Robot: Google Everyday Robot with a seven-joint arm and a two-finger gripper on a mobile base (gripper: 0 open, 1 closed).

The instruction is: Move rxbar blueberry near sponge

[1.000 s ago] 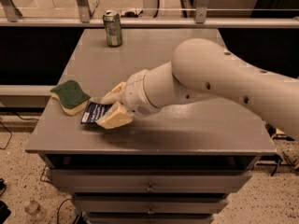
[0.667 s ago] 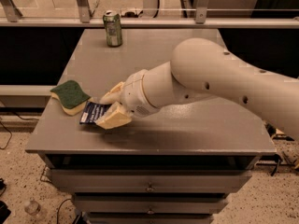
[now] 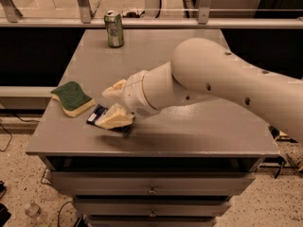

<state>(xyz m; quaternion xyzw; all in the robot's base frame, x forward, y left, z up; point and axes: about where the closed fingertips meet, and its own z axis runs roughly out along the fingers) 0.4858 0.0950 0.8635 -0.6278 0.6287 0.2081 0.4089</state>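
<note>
Rxbar blueberry and sponge at the table's front-left corner.
The sponge (image 3: 72, 97) lies flat, dark green scouring face up, pale yellow foam showing along its near edge. The rxbar blueberry (image 3: 96, 113), a navy wrapper with white lettering, lies just beside the sponge's right end, its right part hidden under the gripper (image 3: 108, 107).

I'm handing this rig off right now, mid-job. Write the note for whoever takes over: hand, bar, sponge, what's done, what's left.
Hand: low over the table, front left, right at the rxbar blueberry; it is open, not gripping the bar.
Bar: partly hidden under the hand, just right of the sponge, with a small gap between them.
Sponge: near the left edge, green side up.
Done: bar already sits close to the sponge.
Left: probably only lift the hand clear.
Green soda can: far back, uninvolved.
</note>
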